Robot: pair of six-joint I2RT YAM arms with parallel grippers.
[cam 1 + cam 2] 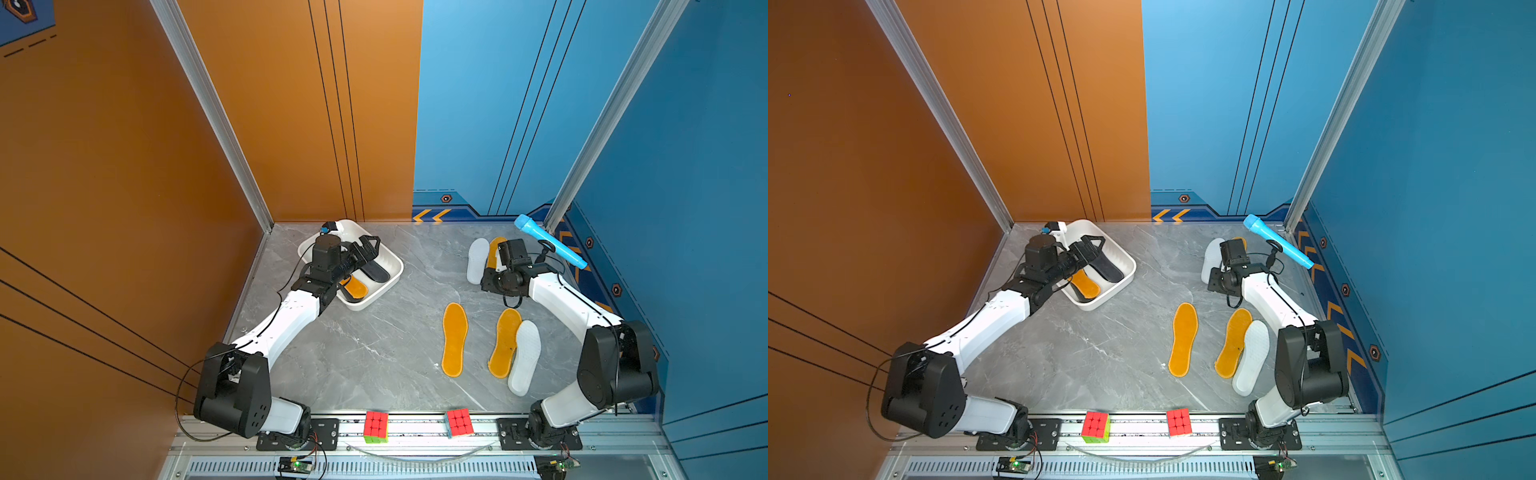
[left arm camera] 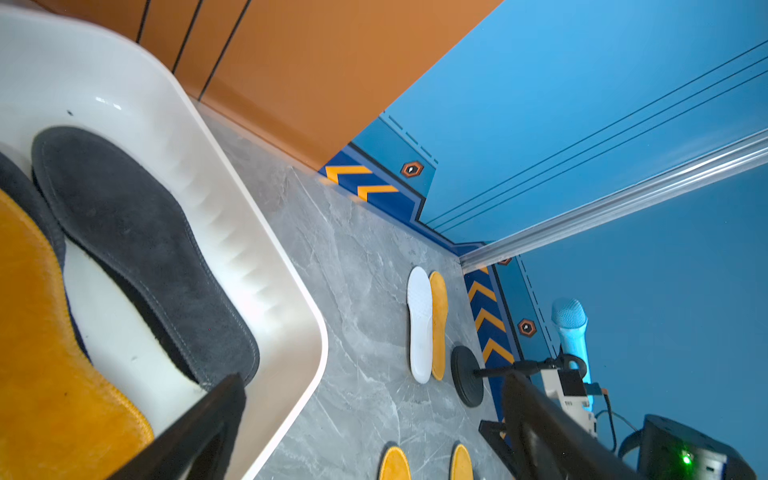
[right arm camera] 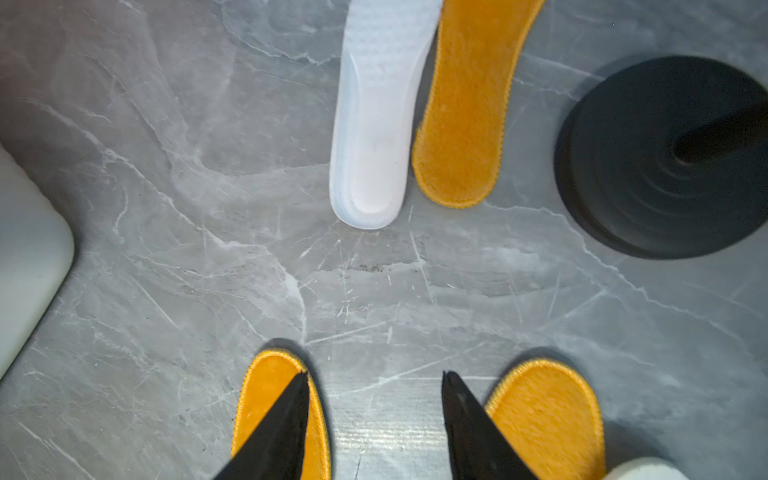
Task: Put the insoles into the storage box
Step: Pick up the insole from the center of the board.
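Observation:
The white storage box (image 1: 395, 266) stands at the back left and holds a dark grey insole (image 1: 376, 272) and an orange insole (image 1: 355, 286). My left gripper (image 1: 370, 245) hovers over the box, open and holding nothing. The left wrist view shows the grey insole (image 2: 137, 249) leaning on the ribbed wall (image 2: 232, 232). On the table lie two orange insoles (image 1: 454, 338) (image 1: 505, 343), a white one (image 1: 525, 357), and at the back right a white (image 1: 477, 259) and orange (image 1: 494, 249) pair. My right gripper (image 3: 374, 374) points down over bare table between the two orange toes, open.
A blue microphone (image 1: 548, 241) leans on a stand at the back right, with its black round base (image 3: 665, 158) beside the rear pair. Two colour cubes (image 1: 376, 426) (image 1: 459, 422) sit on the front rail. Orange and blue walls close in the table.

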